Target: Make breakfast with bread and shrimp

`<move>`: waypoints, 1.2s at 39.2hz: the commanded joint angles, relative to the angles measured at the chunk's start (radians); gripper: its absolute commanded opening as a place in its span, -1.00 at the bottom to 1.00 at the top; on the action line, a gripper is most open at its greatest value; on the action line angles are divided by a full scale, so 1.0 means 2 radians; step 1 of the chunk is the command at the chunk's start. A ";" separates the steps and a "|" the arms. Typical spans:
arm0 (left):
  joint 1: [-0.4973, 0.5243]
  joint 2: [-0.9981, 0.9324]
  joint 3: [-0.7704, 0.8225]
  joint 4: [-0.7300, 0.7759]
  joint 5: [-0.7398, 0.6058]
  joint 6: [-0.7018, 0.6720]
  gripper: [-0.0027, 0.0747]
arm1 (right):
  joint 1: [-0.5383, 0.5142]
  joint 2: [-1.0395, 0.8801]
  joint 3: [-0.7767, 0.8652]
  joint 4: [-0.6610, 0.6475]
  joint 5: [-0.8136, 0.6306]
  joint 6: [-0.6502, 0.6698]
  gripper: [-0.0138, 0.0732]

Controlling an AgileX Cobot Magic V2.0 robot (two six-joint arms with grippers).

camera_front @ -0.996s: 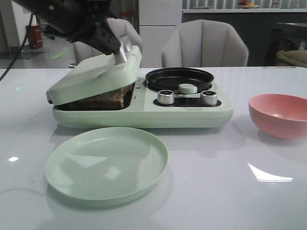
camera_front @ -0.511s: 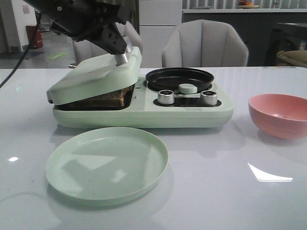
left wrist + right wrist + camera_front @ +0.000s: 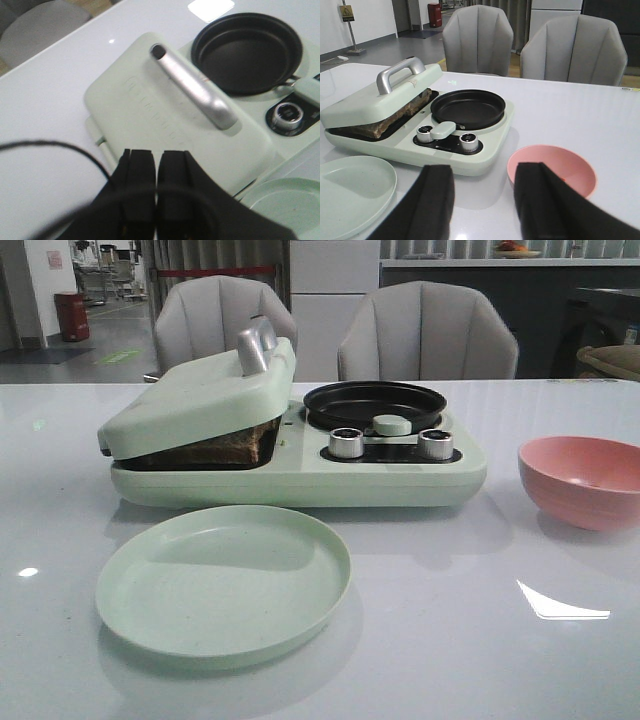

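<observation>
The bread [image 3: 215,452] lies in the pale green breakfast maker [image 3: 300,480], its brown crust [image 3: 395,120] showing under the tilted lid [image 3: 195,400] that rests on it. My left gripper [image 3: 156,155] is shut on nothing. It hovers above the lid's [image 3: 150,105] near edge, apart from the silver handle [image 3: 192,87]. My right gripper [image 3: 485,172] is open and empty, high over the table between the maker and the pink bowl [image 3: 555,167]. No shrimp can be made out, and one finger [image 3: 535,190] hides part of the bowl's inside. Neither gripper shows in the front view.
An empty black pan [image 3: 375,403] sits on the maker's right half, behind two silver knobs [image 3: 346,442] and a green knob [image 3: 391,424]. An empty green plate [image 3: 222,583] lies in front of the maker. The pink bowl [image 3: 585,480] stands at the right, and two grey chairs [image 3: 425,330] stand behind the table.
The left arm, which was at the lid's handle, has pulled back out of the front view. The lid has stayed where it was, tilted on the bread.
</observation>
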 commanded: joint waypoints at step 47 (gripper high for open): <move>-0.003 -0.655 0.406 0.070 -0.010 -0.232 -0.63 | 0.000 0.004 -0.014 -0.007 -0.040 -0.002 0.24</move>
